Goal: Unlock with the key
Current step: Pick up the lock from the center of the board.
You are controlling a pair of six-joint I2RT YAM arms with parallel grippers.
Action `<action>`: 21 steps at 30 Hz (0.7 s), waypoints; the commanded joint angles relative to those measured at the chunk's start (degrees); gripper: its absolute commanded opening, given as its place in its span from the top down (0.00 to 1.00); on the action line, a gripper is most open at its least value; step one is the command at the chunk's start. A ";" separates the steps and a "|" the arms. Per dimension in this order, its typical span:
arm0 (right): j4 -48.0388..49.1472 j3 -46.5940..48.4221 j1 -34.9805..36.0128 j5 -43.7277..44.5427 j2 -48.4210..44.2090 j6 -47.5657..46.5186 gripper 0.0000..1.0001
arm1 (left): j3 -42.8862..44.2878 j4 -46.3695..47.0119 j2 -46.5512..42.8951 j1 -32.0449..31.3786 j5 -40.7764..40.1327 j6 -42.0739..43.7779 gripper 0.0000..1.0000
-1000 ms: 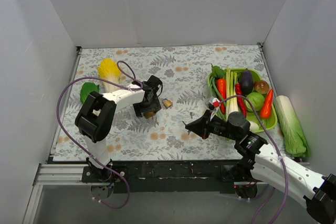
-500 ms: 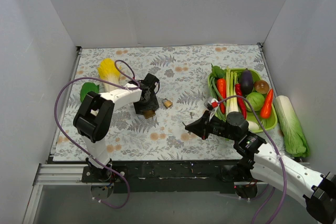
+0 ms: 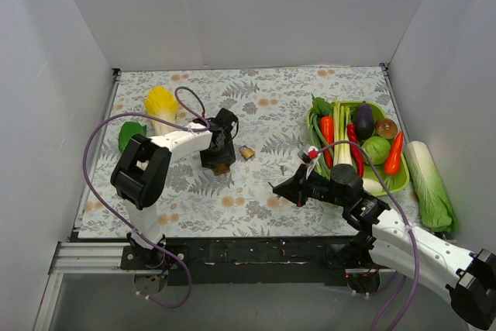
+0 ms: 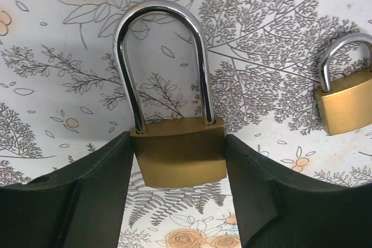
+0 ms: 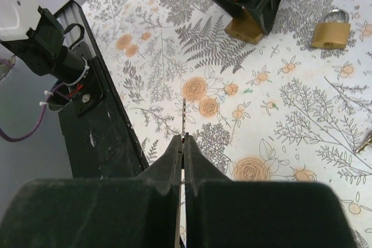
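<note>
The left gripper (image 3: 219, 154) has its jaws clamped on the body of a brass padlock (image 4: 178, 156). The padlock lies flat on the tabletop (image 3: 271, 110), with its shackle pointing away from the wrist. The right gripper (image 5: 183, 142), jaws pinched shut on a thin key (image 5: 183, 119), is well apart from that padlock. The blade aims past the padlock's side, so the key likely must swing toward its base end. A second padlock (image 5: 330, 32) lies near the held one.
</note>
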 commanded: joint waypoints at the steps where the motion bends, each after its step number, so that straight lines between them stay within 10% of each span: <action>1: -0.81 0.26 -0.08 -1.37 2.13 -2.09 0.99 | 0.94 -1.03 3.47 -2.34 0.33 -0.16 0.85; 5: -3.62 1.05 0.01 -1.63 2.66 -2.19 0.99 | -1.16 3.88 -2.57 -2.34 4.53 -3.23 1.00; 21: 0.24 7.90 4.74 3.71 14.69 2.82 0.99 | -19.35 19.78 -32.29 -2.34 13.60 -19.92 1.00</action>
